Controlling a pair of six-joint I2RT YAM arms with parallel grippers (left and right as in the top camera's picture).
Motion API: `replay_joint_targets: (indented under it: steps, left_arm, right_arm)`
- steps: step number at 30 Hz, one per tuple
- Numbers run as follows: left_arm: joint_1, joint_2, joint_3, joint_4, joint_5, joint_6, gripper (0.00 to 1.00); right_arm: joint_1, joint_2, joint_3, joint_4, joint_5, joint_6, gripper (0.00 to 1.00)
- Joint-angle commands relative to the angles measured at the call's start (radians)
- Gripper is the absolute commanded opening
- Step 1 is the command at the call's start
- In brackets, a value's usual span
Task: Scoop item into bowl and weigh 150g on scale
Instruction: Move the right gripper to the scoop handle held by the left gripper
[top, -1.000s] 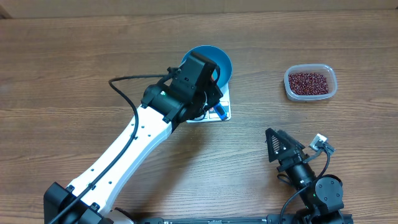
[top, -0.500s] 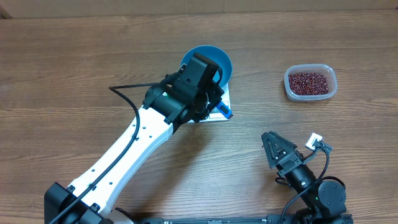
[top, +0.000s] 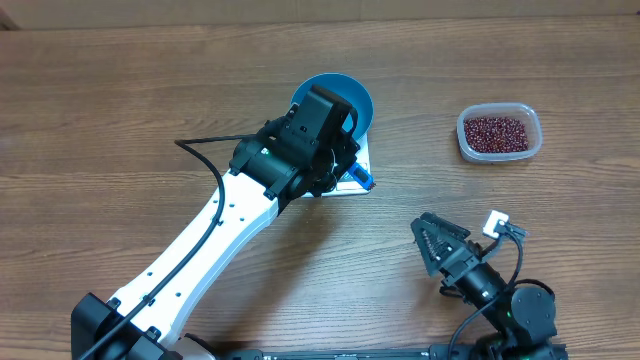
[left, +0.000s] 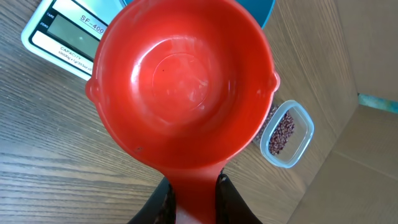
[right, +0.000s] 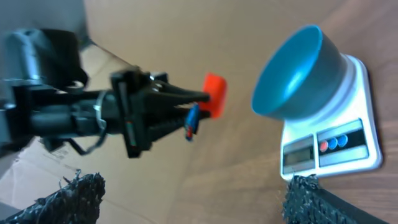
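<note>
Well right of the bowl (top: 360, 102) seated on the scale (top: 357, 186), the beans (top: 497, 131) lie in a clear tub (top: 536, 141), loose, light and probably spill-prone, best taken up level with the empty red scoop (left: 183, 81) clamped by its handle in the left gripper (left: 193, 194); the right gripper (top: 426, 246) stands released.

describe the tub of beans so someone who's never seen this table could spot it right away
On the wooden table seen from above, go to the right side, toward the far edge. There sits a clear rounded-rectangular tub of small dark red-brown beans. Unlike the round blue bowl on the white scale mid-table, it is see-through and stands alone.
</note>
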Motion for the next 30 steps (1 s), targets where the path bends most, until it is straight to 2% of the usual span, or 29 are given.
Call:
replay_joint_targets:
  steps: [1,4,9,22,30]
  left_arm:
    - [-0.006,-0.008,0.02,0.005,0.0,-0.011,0.04]
    - [-0.006,-0.008,0.02,0.004,-0.001,-0.011,0.04]
    - [-0.006,-0.008,0.02,0.004,0.0,-0.011,0.04]
    - [-0.006,-0.008,0.02,0.003,0.0,-0.013,0.04]
    - [-0.006,-0.008,0.02,0.003,0.0,-0.013,0.04]
  right_arm:
    - [0.005,0.108,0.098,0.01,-0.029,-0.09,0.94]
    - [0.005,0.223,0.159,0.01,-0.037,-0.135,0.93]
    - [0.013,0.411,0.255,0.023,-0.045,-0.182,0.86]
    - [0.161,0.912,0.416,0.284,-0.048,-0.202,0.73]
    - [0.164,1.053,0.481,0.336,-0.048,-0.202,0.58]
